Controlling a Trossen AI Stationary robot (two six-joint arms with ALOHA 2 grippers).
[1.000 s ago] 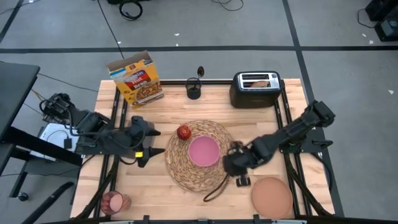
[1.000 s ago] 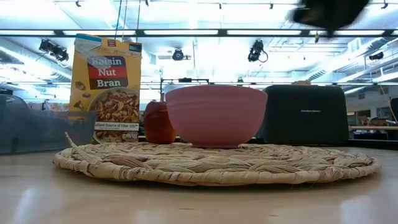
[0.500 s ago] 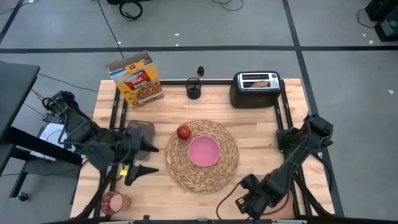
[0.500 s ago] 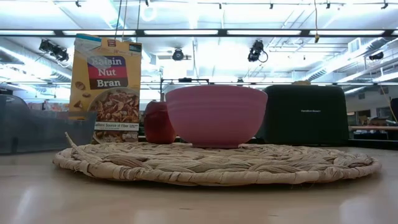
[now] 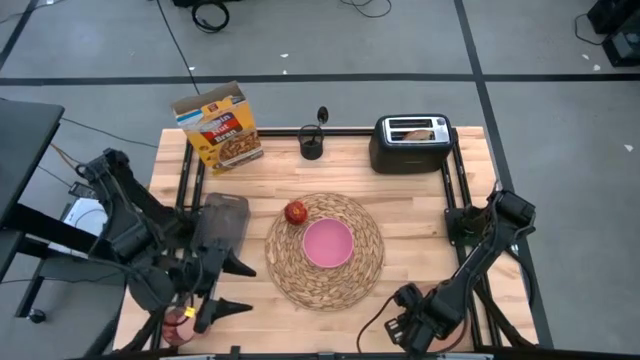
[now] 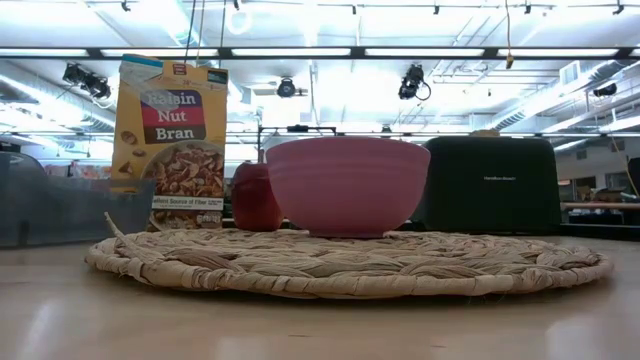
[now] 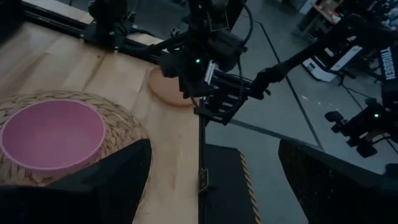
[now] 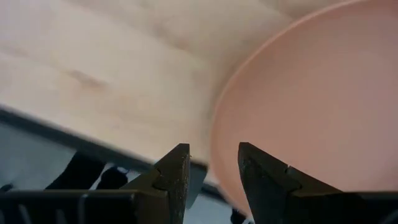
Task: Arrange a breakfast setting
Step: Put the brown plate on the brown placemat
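The pink bowl (image 5: 327, 243) and the red apple (image 5: 295, 212) rest on the round straw placemat (image 5: 300, 285) at mid-table. My right gripper (image 8: 214, 171) is open at the near right edge. Its fingers stand on either side of the rim of the salmon-brown plate (image 8: 311, 112). In the high view the arm hides most of that plate. My left gripper (image 5: 238, 285) is open and empty, beside the translucent pink cup (image 5: 180, 325) at the near left corner. The toast (image 5: 420, 128) sticks up from the black toaster. The spoon (image 5: 322, 116) stands in a dark holder at the far edge. My right gripper comes at the plate's rim (image 8: 217, 143) from above, on the side toward the table's near left, with one finger over the plate and one over the wood. Whether either finger touches the rim I cannot tell. The plate lies flat on the table.
The cereal box (image 5: 218, 128) stands at the far left and the black toaster (image 5: 410, 145) at the far right. A dark holder (image 5: 311, 147) stands between them. Bare wood lies between the placemat and the near edge.
My right gripper has swung from beside the placemat's right side to the table's near edge, down over the plate. My left gripper has gone toward the near edge, closer to the pink cup. The bowl, apple and placemat have stayed where they were.
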